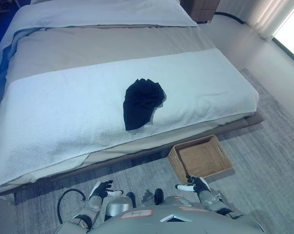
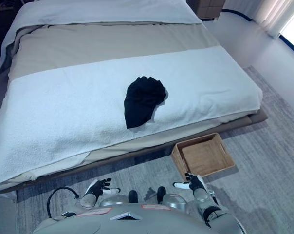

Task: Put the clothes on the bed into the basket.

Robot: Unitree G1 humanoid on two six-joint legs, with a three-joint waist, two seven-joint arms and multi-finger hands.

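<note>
Currently one garment [image 1: 143, 103], dark and crumpled, sits mid-frame on the white blanket [image 1: 64, 107] across the bed [image 1: 113, 46]. Basket [image 1: 200, 158] stands on the rug [image 1: 264, 146] at lower right, just beside the bed edge, and looks empty. Left hand [image 1: 102, 189] and right hand [image 1: 195, 184] hang low at the bottom of the frame, fingers relaxed and spread, holding nothing.

Handling guess: soft, light, limp cloth; it will sag and trail when lifted, no breakage risk. Best grab is likely the bunched, raised top part, pinching several folds at once so nothing drags. The flat lower tail is a poorer hold.
</note>
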